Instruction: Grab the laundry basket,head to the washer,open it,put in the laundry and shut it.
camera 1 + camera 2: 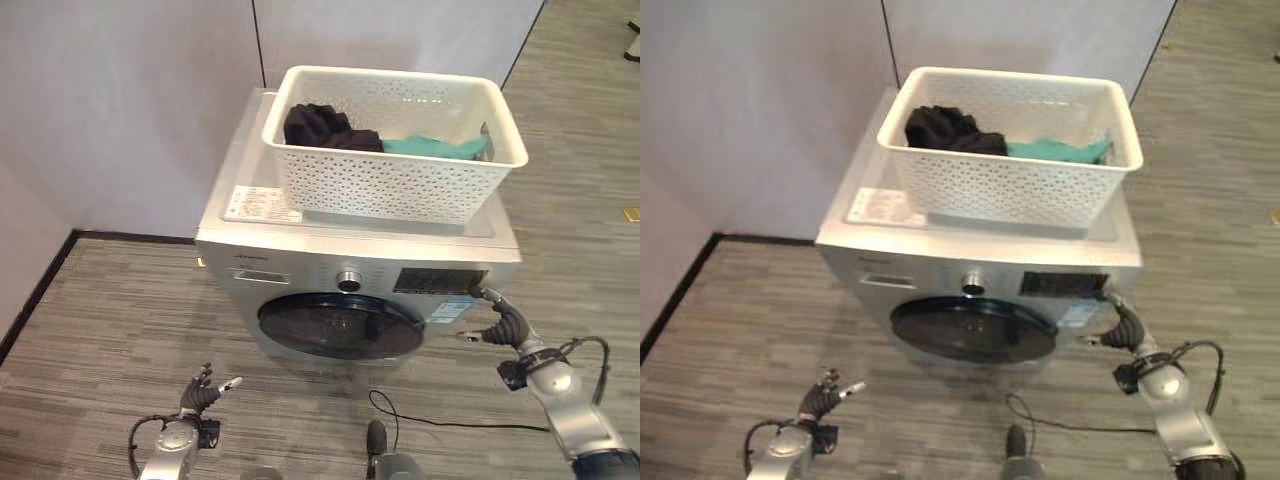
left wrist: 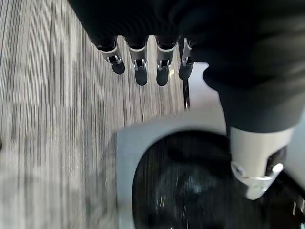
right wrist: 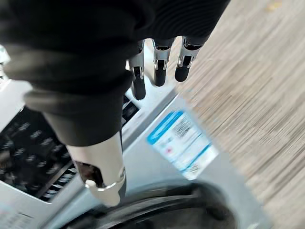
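Left hand [image 1: 203, 392] low, fingers relaxed, empty. Right hand [image 1: 498, 322] fingers spread at 3 o'clock of washer door [image 1: 340, 326]; door-opening step, needs edge grip. Basket [image 1: 395, 140] atop washer [image 1: 280, 240].

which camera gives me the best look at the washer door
The left eye view: the whole round dark door shows, shut, below the basket. The right eye view shows the same. The left wrist view catches part of its glass past the left hand; the right wrist view only its rim beside the right hand.

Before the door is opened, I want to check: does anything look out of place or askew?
Nothing stands out. The white basket sits level on the washer with the clothes inside, the door is closed, and the right hand is near its edge.
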Controlling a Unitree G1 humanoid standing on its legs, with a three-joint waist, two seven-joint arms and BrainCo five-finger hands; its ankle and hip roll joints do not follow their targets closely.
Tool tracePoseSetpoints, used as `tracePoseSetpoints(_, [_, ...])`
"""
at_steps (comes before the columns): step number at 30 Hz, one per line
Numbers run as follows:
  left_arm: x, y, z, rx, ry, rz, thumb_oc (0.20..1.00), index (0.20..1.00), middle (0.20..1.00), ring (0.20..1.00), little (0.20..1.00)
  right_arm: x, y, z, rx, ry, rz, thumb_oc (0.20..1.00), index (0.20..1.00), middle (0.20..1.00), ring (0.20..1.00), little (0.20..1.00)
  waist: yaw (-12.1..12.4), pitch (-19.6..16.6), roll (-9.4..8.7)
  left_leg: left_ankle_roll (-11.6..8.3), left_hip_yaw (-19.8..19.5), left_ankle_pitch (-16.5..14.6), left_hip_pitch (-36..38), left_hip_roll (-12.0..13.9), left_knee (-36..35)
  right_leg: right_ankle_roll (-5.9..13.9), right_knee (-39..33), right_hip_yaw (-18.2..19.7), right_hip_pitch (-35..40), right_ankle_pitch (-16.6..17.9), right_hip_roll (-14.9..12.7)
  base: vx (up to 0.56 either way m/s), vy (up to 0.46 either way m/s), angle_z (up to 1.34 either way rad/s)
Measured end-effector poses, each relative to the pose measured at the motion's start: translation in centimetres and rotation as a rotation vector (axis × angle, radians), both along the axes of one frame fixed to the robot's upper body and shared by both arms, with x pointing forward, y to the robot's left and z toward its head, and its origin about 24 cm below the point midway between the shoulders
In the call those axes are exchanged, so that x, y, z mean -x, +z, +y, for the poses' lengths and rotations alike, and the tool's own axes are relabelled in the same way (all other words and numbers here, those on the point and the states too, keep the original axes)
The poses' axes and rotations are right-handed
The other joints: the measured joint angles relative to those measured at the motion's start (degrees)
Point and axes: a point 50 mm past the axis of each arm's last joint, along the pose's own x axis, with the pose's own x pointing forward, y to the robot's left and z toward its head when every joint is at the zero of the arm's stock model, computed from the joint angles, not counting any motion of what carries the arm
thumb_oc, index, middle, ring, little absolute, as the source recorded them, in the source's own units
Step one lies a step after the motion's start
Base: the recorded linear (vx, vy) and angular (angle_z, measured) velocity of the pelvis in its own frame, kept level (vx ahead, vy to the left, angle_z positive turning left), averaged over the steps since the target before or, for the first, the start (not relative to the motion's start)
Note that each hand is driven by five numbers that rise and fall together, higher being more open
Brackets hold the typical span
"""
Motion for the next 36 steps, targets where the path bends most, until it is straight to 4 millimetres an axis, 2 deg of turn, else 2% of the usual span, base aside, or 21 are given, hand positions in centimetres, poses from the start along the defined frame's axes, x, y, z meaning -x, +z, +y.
tracePoseSetpoints(3, [-1.4,0.1,-2.8,0.052,-0.073,-0.027,1.0,1.0,1.0,1.0,1.0,-0.2,-0.5,0.1,0.001,0.017,0.03,1.0,1.0,1.0,1.0,1.0,-0.05,0.8,1.64,-0.44,-0.34,0.65,-0.04,1.6,-2.89,-0.59,0.01,-2.34,0.15,0.43,1.54,-0.02,-0.168,0.32])
tracePoseSetpoints(7, [-2.4,0.4,-5.2,0.068,-0.18,-0.041,1.0,1.0,1.0,1.0,1.0,-0.2,-2.8,0.7,0.009,0.038,0.133,1.0,1.0,1.0,1.0,1.0,-0.12,2.02,3.01,-0.63,-3.29,0.65,-0.81,1.3,-5.35,-0.24,-0.02,-4.19,-0.18,0.76,1.41,-0.05,-0.094,0.33])
tracePoseSetpoints(11, [-2.7,0.5,-5.8,0.069,-0.217,-0.044,1.0,1.0,1.0,1.0,1.0,-1.1,-2.8,1.6,0.007,0.066,0.127,1.0,1.0,1.0,1.0,1.0,0.17,4.55,4.8,-0.55,-4.82,0.81,-2.67,0.58,-5.42,0.06,-0.02,-4.16,-1.22,1.3,0.79,-0.1,-0.092,0.12])
tracePoseSetpoints(14, [-2.9,0.6,-6.1,0.073,-0.233,-0.049,1.0,1.0,1.0,1.0,1.0,-2.1,-3.1,2.5,0.013,0.094,0.139,1.0,1.0,1.0,1.0,1.0,0.32,5.31,4.95,-0.26,-4.94,1.5,-3.53,0.56,-5.95,-0.3,-0.01,-4.25,-2.25,1.69,0.81,-0.11,-0.077,0.03])
tracePoseSetpoints(19, [-3.5,1.1,-6.9,0.071,-0.27,-0.071,1.0,1.0,1.0,1.0,1.0,-4.0,-3.1,2.9,0.048,0.079,0.131,1.0,1.0,1.0,1.0,1.0,0.75,6.36,4.46,-1.79,-5.5,3.16,-4.01,0.97,-6.99,-0.34,-0.01,-4.59,-3.17,1.93,1.53,-0.08,-0.033,0.03])
tracePoseSetpoints(22, [-4.7,2.0,-7.2,0.071,-0.283,-0.12,1.0,1.0,1.0,1.0,1.0,-6.6,-0.9,3.3,0.097,0.089,0.052,1.0,1.0,1.0,1.0,1.0,1.51,7.5,4.66,-3.17,-5.73,4.0,-5.34,0.91,-7.74,-0.7,0.43,-4.87,-4.98,2.56,1.46,-0.07,0.009,0.05])
tracePoseSetpoints(25, [-5.0,2.3,-7.0,0.065,-0.272,-0.133,1.0,1.0,1.0,1.0,1.0,-7.1,-0.7,3.8,0.141,0.112,0.048,1.0,1.0,1.0,1.0,1.0,1.84,7.94,5.03,-3.72,-5.46,4.34,-6.16,0.76,-8.43,-0.66,0.47,-5.02,-6.14,2.66,1.27,-0.09,0.027,0.01])
tracePoseSetpoints(29, [-5.9,3.0,-7.1,0.087,-0.254,-0.166,1.0,1.0,1.0,1.0,1.0,-8.5,1.0,4.7,0.19,0.143,-0.014,1.0,1.0,1.0,1.0,1.0,1.95,10.46,5.31,-4.27,-5.22,4.88,-8.21,0.53,-8.5,-0.8,0.49,-4.65,-8.42,3.26,0.98,-0.04,0.018,-0.03])
tracePoseSetpoints(33, [-6.3,3.4,-7.0,0.082,-0.256,-0.194,1.0,1.0,1.0,1.0,1.0,-9.2,1.8,5.9,0.199,0.179,-0.054,1.0,1.0,1.0,1.0,1.0,1.63,11.26,5.14,-4.53,-4.69,5.05,-9.78,0.35,-8.47,-0.63,0.49,-4.35,-10.25,3.55,0.64,-0.03,0.035,-0.05])
tracePoseSetpoints(36, [-7.0,3.9,-7.1,0.076,-0.256,-0.215,1.0,1.0,1.0,1.0,1.0,-9.2,1.6,6.9,0.152,0.16,-0.092,1.0,1.0,1.0,1.0,1.0,1.48,11.75,5.15,-4.46,-4.7,5.5,-9.94,0.27,-8.99,-0.82,0.5,-4.29,-10.69,3.81,0.56,0.02,0.014,-0.01])
